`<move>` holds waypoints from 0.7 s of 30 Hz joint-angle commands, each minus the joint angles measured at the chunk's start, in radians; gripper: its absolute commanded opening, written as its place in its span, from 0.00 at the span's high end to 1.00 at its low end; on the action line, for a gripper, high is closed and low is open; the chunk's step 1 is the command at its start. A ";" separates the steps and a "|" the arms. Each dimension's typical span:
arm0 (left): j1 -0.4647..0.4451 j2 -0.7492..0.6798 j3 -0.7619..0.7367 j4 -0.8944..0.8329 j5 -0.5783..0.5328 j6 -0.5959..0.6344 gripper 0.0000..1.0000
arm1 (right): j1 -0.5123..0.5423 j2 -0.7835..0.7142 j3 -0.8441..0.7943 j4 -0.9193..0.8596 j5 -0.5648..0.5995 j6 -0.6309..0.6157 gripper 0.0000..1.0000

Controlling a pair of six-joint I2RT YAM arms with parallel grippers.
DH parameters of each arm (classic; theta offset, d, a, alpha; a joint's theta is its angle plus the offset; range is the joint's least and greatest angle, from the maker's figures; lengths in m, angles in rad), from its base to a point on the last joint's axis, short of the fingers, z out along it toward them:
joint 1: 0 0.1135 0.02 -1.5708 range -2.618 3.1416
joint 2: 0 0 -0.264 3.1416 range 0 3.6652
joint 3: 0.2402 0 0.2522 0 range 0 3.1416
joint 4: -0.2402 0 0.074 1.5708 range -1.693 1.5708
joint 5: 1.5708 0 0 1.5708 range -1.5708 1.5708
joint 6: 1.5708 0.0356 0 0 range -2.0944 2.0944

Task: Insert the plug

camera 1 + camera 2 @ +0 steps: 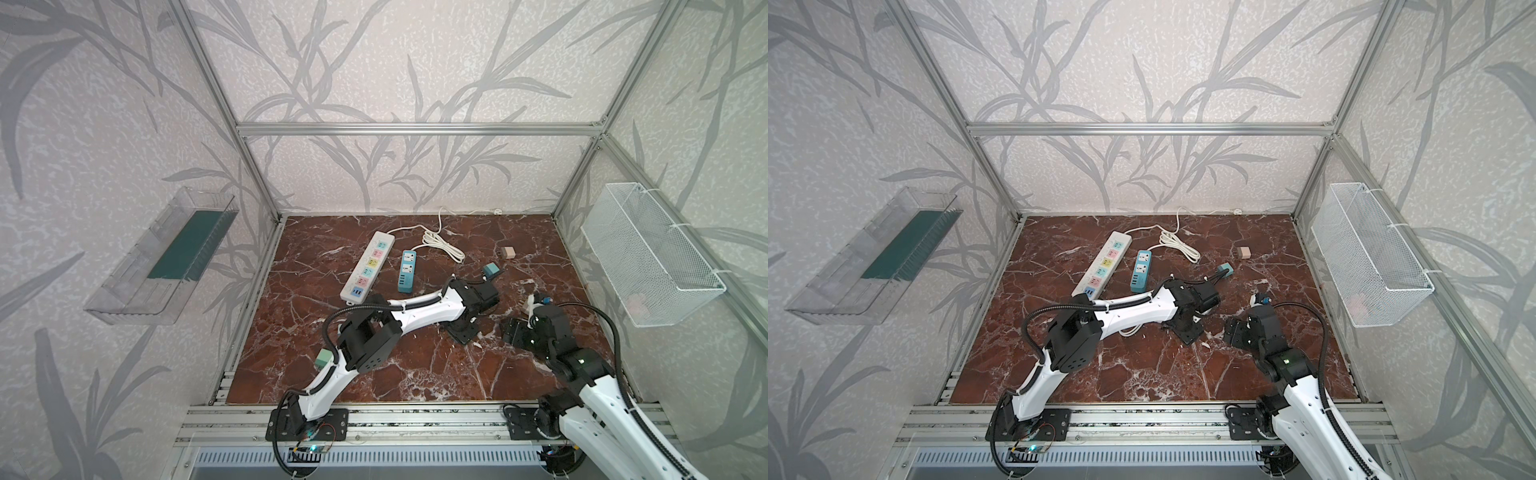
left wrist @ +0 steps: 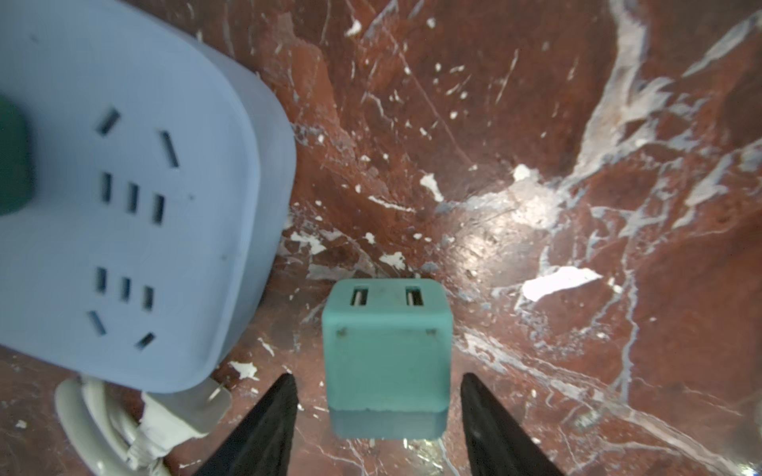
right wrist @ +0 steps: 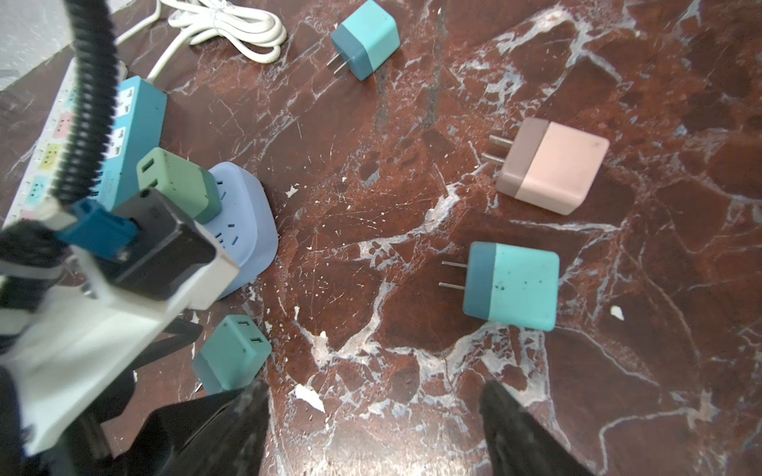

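The small teal cube-shaped plastic plug [image 2: 385, 350] sits on the red marble tabletop [image 2: 536, 123] between the parted black fingers [image 2: 264, 424] of the left gripper [image 2: 377, 377], untouched, gaps either side, just beside the pale blue socket block [image 2: 123, 206].

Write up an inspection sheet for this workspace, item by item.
Surface: red marble table, white-veined, scuffed.
Job's things: teal plug on the table beside the pale blue socket block; green plug already seated there.
Clutter: pink plug, second teal plug and third teal plug lying sideways; white power strip, blue power strip.
Grippers: left gripper jaws open, straddling the teal plug, gaps both sides; right gripper jaws open, empty.
Cables: white cord looped behind the strips; second white cord by the socket block.
Surroundings: clear tray on one wall, wire basket opposite.
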 commanded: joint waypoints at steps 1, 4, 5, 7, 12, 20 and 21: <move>-0.004 0.025 0.027 -0.023 -0.045 -0.002 0.40 | -0.005 -0.029 0.030 -0.061 -0.008 -0.008 0.22; -0.002 0.032 0.008 0.011 -0.047 -0.009 0.45 | -0.004 -0.028 0.021 -0.051 -0.016 -0.004 0.23; -0.003 0.035 0.002 0.020 -0.046 -0.010 0.46 | -0.005 -0.023 0.019 -0.046 -0.018 -0.004 0.24; -0.003 0.037 -0.012 0.033 -0.037 -0.005 0.48 | -0.005 -0.010 0.022 -0.038 -0.022 -0.008 0.24; -0.002 0.005 -0.069 0.090 -0.021 0.015 0.63 | -0.005 0.005 0.033 -0.033 -0.037 -0.012 0.24; -0.003 -0.311 -0.438 0.536 -0.045 0.009 0.74 | -0.005 0.049 0.138 -0.068 -0.112 -0.034 0.30; -0.003 -0.366 -0.523 0.654 -0.093 0.002 0.76 | -0.004 0.063 0.154 -0.068 -0.136 -0.041 0.30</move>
